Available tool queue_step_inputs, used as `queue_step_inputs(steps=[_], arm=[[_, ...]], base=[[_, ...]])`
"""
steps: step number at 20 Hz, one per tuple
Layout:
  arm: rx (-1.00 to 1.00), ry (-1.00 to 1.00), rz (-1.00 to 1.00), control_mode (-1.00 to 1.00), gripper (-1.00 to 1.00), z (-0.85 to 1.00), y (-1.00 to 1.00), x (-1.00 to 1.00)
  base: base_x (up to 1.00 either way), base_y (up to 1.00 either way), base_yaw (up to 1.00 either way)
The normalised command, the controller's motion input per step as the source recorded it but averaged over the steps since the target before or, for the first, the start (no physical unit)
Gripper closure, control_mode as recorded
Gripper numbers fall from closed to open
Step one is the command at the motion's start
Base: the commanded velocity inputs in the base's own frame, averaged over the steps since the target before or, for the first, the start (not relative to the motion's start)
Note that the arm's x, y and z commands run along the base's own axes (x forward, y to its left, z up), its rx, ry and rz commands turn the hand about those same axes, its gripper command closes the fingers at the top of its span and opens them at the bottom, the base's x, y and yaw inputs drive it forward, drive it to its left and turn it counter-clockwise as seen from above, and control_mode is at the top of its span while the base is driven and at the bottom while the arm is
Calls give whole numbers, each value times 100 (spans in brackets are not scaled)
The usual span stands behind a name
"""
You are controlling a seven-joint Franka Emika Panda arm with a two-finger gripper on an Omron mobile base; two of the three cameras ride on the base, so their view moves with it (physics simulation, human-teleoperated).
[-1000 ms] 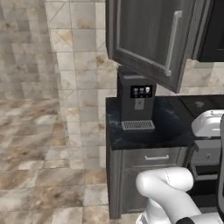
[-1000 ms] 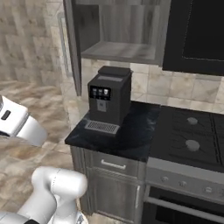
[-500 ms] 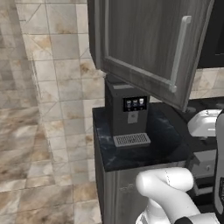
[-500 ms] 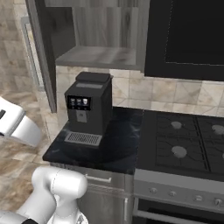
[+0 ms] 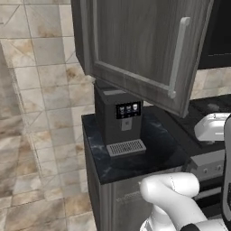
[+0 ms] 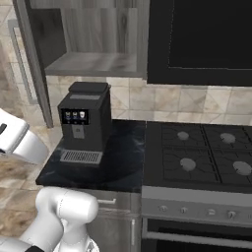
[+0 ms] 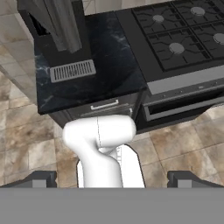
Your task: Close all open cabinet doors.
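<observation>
**Q:** Firstly, what lies nearest the base, and how does the gripper point(image 7: 112, 183) stand?

**A:** In the hand view, two small dark finger tips point(image 7: 40, 179) rise at the bottom edge, well apart with nothing between them: the jaws stand spread and hold nothing. The gripper hangs high above the marbled beige-brown tile floor point(image 7: 183, 144), looking down on the cabinetry.

**Q:** What is next beyond that?

**A:** A dark grey-brown base cabinet with a short silver drawer handle point(image 7: 104, 105) carries the black marbled stone countertop point(image 5: 149, 153). A dark boxy coffee machine with a small lit screen and a silver slotted drip grille point(image 6: 82, 123) stands upright on that countertop, toward its back. Just beside the countertop, on the robot's right, sits a black four-burner gas hob over a black oven front with a silver bar handle point(image 6: 206, 157).

**Q:** Where is the cabinet door?

**A:** The dark grey-brown wood-grain cabinet door with a recessed framed centre and a long vertical silver bar handle point(image 5: 144, 45) hangs above the coffee machine. It is swung open, standing out from the wall toward the base. In the right base view it appears nearly edge-on at the left. Behind it, the open upper cabinet with a bare wood-grain shelf point(image 6: 93, 61) is exposed.

**Q:** And farthest away?

**A:** A beige stone-tile wall point(image 6: 197, 103) runs behind the countertop. A black glass-fronted unit point(image 6: 206, 39) is mounted above the hob, touching the upper cabinet's right side.
</observation>
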Motion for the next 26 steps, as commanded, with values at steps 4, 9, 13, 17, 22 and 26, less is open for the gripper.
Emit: queue_step_inputs(steps=[4, 9, 13, 17, 22, 26], arm=[[0, 0, 0, 100, -100, 0, 0, 0], [0, 0, 0, 100, -100, 0, 0, 0], [0, 0, 0, 100, -100, 0, 0, 0], [0, 0, 0, 100, -100, 0, 0, 0], [0, 0, 0, 100, -100, 0, 0, 0], [0, 0, 0, 100, -100, 0, 0, 0]], base=[[22, -20, -26], [42, -10, -7], [38, -15, 1], [32, -30, 8], [27, -32, 7], [32, -34, 8]])
